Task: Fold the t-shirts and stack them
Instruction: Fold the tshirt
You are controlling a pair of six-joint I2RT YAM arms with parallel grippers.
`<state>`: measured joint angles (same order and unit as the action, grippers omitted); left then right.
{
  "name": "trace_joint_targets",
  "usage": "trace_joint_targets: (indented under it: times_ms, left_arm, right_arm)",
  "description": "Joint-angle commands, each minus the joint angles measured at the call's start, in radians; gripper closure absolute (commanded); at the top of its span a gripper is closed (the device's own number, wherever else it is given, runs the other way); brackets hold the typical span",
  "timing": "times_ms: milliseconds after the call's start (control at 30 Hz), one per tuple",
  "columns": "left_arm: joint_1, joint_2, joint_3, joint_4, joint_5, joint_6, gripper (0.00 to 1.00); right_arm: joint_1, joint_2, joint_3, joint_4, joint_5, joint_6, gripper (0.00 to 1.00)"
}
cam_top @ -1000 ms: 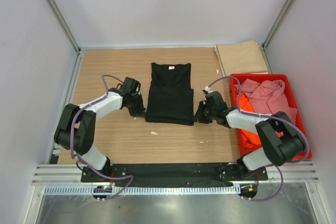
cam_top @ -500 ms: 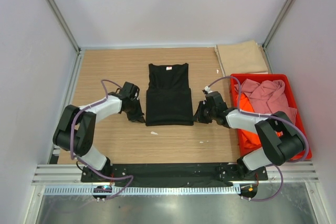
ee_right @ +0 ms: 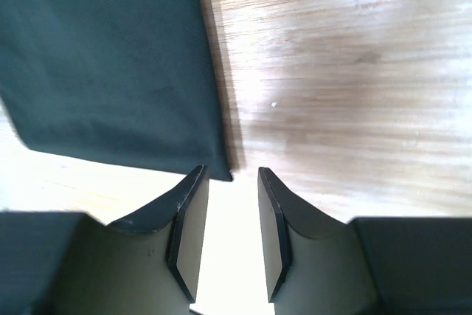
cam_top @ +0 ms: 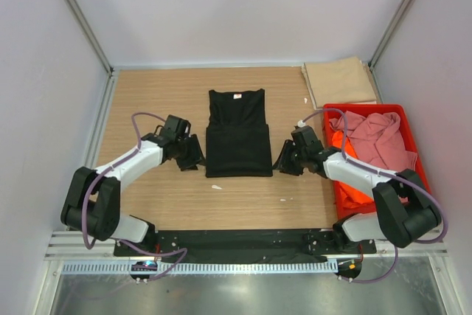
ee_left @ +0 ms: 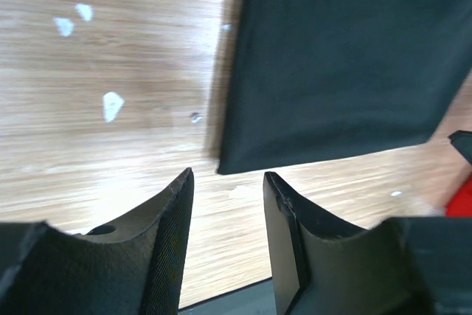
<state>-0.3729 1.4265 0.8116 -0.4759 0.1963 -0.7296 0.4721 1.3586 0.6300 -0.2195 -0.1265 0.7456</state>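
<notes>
A black t-shirt [cam_top: 237, 135] lies partly folded in the middle of the table, collar at the far side. My left gripper [cam_top: 193, 156] is open and empty just left of its near left corner; the shirt shows in the left wrist view [ee_left: 346, 57] beyond the gripper [ee_left: 227, 178]. My right gripper [cam_top: 282, 161] is open and empty just right of its near right corner; the shirt [ee_right: 103, 57] shows ahead of the gripper [ee_right: 232, 175]. A tan shirt [cam_top: 341, 82] lies folded at the far right. Pink [cam_top: 376, 134] and orange [cam_top: 352, 189] shirts lie in the red crate [cam_top: 419, 175].
White walls and metal rails bound the table on three sides. Small white specks [cam_top: 216, 187] lie on the wood near the black shirt. The crate stands along the right edge, close to my right arm.
Both grippers have let go of the black shirt's sides and drawn back toward the near corners. The shirt now lies flatter than one second ago.
</notes>
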Motion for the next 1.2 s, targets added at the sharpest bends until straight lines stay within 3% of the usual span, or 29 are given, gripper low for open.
trace_joint_targets:
  times_ms: [0, 200, 600, 900, 1000, 1033, 1133, 1167]
  left_arm:
    - [0.000, 0.005, -0.032, 0.083, 0.081, -0.057, 0.56]
    - [-0.001, 0.052, -0.077, 0.128, 0.088, -0.090, 0.58]
    - [-0.004, 0.080, -0.138, 0.175, 0.054, -0.123, 0.63]
    - [-0.011, 0.072, -0.153, 0.180, 0.022, -0.143, 0.76]
    - [-0.011, 0.066, -0.155, 0.183, 0.014, -0.151, 0.85]
    - [-0.011, 0.068, -0.150, 0.183, 0.017, -0.154, 0.99]
    - [-0.015, 0.072, -0.146, 0.207, 0.052, -0.160, 1.00]
    - [-0.024, 0.063, -0.144, 0.210, 0.057, -0.165, 1.00]
  right_arm:
    - [0.005, -0.053, -0.007, -0.012, 0.011, 0.113, 0.61]
    - [0.011, -0.035, -0.064, 0.101, -0.045, 0.219, 0.61]
    - [0.049, -0.012, -0.151, 0.193, 0.005, 0.330, 0.60]
    - [0.071, -0.012, -0.177, 0.203, 0.082, 0.362, 0.62]
    - [0.071, -0.003, -0.184, 0.209, 0.106, 0.351, 0.70]
    - [0.071, 0.003, -0.187, 0.215, 0.108, 0.347, 0.75]
    - [0.071, 0.022, -0.191, 0.256, 0.113, 0.325, 0.99]
    - [0.071, 0.022, -0.193, 0.258, 0.110, 0.311, 0.99]
